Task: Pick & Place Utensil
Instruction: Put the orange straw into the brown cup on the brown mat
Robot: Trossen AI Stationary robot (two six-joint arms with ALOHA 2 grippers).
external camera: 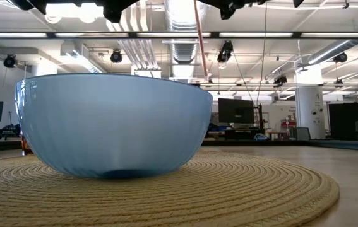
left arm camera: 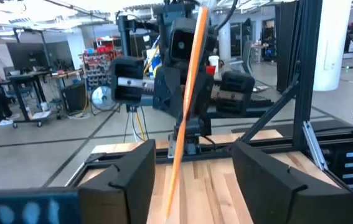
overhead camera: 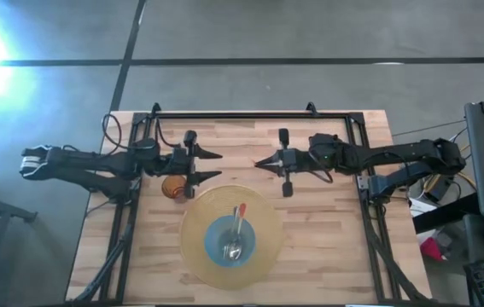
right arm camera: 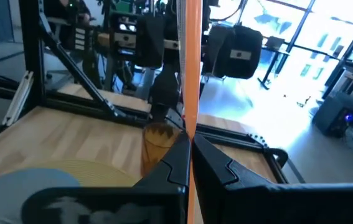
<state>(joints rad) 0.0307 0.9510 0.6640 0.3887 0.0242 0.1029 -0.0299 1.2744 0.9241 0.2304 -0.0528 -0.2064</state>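
2 grippers face each other above the blue bowl [overhead camera: 232,240]: right gripper [overhead camera: 265,162] clenched on an upright orange stick [right arm camera: 192,68]; left gripper [overhead camera: 211,166] released.

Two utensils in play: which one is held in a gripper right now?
The thin orange utensil, pinched upright in the right gripper. The other, a metal spoon, lies loose in the blue bowl on the woven mat.
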